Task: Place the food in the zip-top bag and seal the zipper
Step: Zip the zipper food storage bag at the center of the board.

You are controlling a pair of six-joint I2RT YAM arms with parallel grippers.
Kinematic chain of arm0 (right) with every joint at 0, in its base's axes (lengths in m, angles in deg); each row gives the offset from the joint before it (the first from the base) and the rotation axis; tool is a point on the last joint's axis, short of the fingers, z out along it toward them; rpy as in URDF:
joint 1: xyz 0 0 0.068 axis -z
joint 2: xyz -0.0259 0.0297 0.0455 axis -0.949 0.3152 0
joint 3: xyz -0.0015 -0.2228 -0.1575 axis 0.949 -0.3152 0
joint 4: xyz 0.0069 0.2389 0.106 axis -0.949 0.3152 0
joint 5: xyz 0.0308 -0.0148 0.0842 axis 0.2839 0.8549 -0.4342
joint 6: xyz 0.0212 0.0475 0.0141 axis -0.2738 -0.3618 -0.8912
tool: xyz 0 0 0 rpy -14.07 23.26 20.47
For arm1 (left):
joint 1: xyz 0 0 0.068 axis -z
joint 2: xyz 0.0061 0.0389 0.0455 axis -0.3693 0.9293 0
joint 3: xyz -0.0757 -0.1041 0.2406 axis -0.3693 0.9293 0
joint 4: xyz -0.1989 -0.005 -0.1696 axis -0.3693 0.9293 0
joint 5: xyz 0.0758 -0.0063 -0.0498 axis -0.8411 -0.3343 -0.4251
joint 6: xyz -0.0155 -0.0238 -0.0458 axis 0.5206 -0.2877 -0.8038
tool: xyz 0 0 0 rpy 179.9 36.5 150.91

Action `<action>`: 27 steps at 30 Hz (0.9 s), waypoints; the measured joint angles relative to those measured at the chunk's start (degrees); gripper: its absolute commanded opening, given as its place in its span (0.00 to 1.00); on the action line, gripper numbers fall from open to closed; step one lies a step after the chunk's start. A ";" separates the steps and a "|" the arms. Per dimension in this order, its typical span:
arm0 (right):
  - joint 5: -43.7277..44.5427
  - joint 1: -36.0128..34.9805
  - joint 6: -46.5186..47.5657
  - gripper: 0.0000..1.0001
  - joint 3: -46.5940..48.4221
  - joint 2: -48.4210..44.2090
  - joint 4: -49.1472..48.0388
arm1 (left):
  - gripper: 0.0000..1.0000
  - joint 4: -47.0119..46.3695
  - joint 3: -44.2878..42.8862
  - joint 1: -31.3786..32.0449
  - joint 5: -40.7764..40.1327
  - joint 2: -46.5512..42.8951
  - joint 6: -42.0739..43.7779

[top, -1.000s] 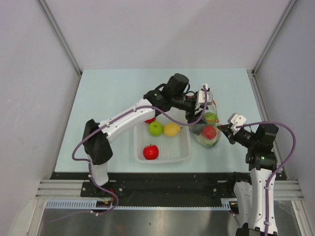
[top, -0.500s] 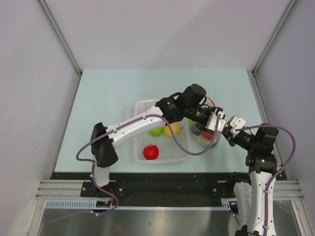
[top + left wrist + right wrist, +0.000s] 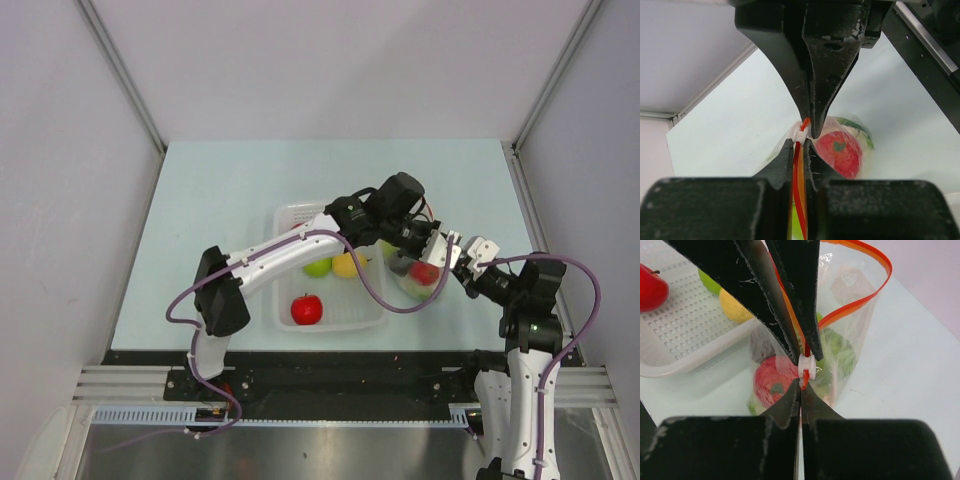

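Your left gripper is pinched on the zipper, with its two fingers almost together and only the red-orange strip between them. Its arm reaches across the white perforated basket to get there.

Near the middle of the overhead view, you see that basket on the pale table. A red apple lies near its front edge. A green apple and a lemon lie side by side further back, partly under the arm.

Just right of the basket stands the zip-top bag, mouth upward. Through the clear plastic you can make out a red fruit, a green leafy piece and a dark lump.

A white slider sits on the strip where the two grippers meet tip to tip. Beyond it the strip parts into an open loop, so that stretch of the mouth is unsealed.

Furthest right, your right gripper is fully closed, its tips nipping the zipper just beside the slider, opposite the left fingers.
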 measured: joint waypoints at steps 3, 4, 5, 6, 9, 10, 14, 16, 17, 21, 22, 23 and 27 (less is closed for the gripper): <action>0.09 0.04 0.00 0.00 0.00 0.00 0.09 | 0.12 0.37 0.00 -0.02 0.00 0.00 0.50; 0.09 0.04 0.00 0.00 -0.02 0.00 0.09 | 0.21 0.42 0.00 -0.02 -0.02 0.00 0.66; 0.11 0.04 0.00 0.00 -0.02 0.00 0.09 | 0.32 0.44 0.00 -0.04 -0.02 0.00 0.90; 0.11 0.04 0.00 0.00 -0.02 0.00 0.09 | 0.50 0.46 0.00 -0.09 -0.04 0.00 1.03; 0.00 0.04 0.00 0.00 -0.02 0.02 0.07 | 0.58 0.55 0.00 -0.13 -0.07 0.00 1.18; -0.02 0.04 0.00 0.00 0.00 0.09 0.04 | 0.58 0.46 0.00 -0.13 -0.04 0.00 1.01; -0.09 0.04 0.00 0.00 -0.02 0.63 -0.15 | 0.54 0.24 -0.04 -0.13 0.11 0.00 0.74; -0.11 0.04 -0.02 0.00 -0.02 0.76 -0.33 | 0.50 0.28 -0.11 -0.02 0.17 0.02 0.76; -0.11 0.04 -0.04 0.00 0.00 0.76 -0.42 | 0.45 0.31 -0.20 0.00 0.22 0.02 0.76; -0.11 0.04 -0.20 0.00 0.00 0.83 -0.59 | 0.37 0.39 -0.20 0.26 0.66 0.04 0.98; -0.11 0.04 -0.24 0.00 0.00 0.87 -0.61 | 0.36 0.39 -0.20 0.35 0.74 0.07 1.03; -0.13 0.04 -0.24 0.00 -0.02 0.94 -0.63 | 0.32 0.42 -0.20 0.39 0.83 0.09 1.03; -0.22 0.04 -0.26 0.00 -0.02 1.40 -0.90 | 0.17 0.48 -0.31 0.70 1.22 0.22 1.18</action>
